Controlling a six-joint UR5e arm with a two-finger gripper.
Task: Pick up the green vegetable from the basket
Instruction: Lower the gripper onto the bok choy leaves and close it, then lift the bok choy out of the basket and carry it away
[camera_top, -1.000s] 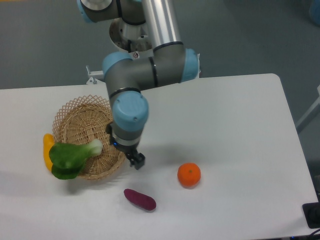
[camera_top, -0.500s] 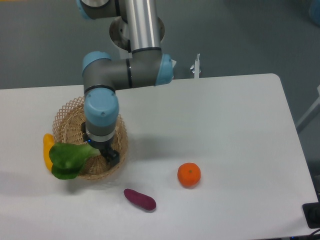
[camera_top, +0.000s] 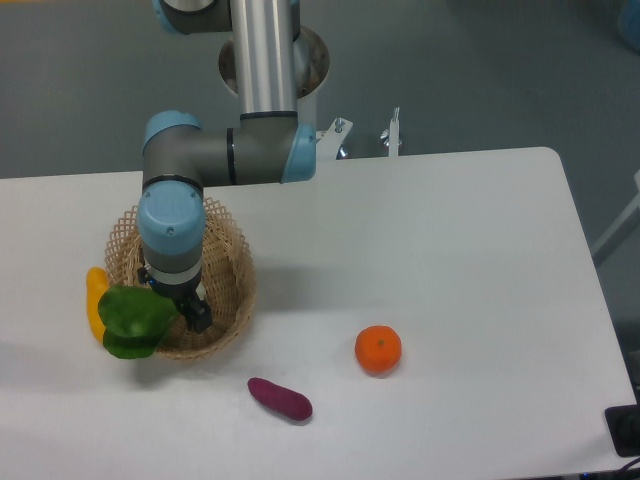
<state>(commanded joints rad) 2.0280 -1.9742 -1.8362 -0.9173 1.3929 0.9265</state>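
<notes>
The green vegetable (camera_top: 130, 320) has broad bright green leaves and lies over the front left rim of the tan wicker basket (camera_top: 225, 270). Its pale stem end is hidden behind my gripper. My gripper (camera_top: 190, 312) hangs over the basket's inside, right at the vegetable's stem end. The wrist covers most of the fingers, which are open, so I cannot tell whether they touch the vegetable.
A yellow elongated vegetable (camera_top: 94, 298) lies against the basket's left side, partly under the green leaves. A purple eggplant-like piece (camera_top: 280, 399) lies on the white table in front of the basket. An orange (camera_top: 378, 349) sits to the right of it.
My gripper has moved left from the basket's right rim to the middle of the basket, over the vegetable's stem end. The vegetable has hardly shifted.
</notes>
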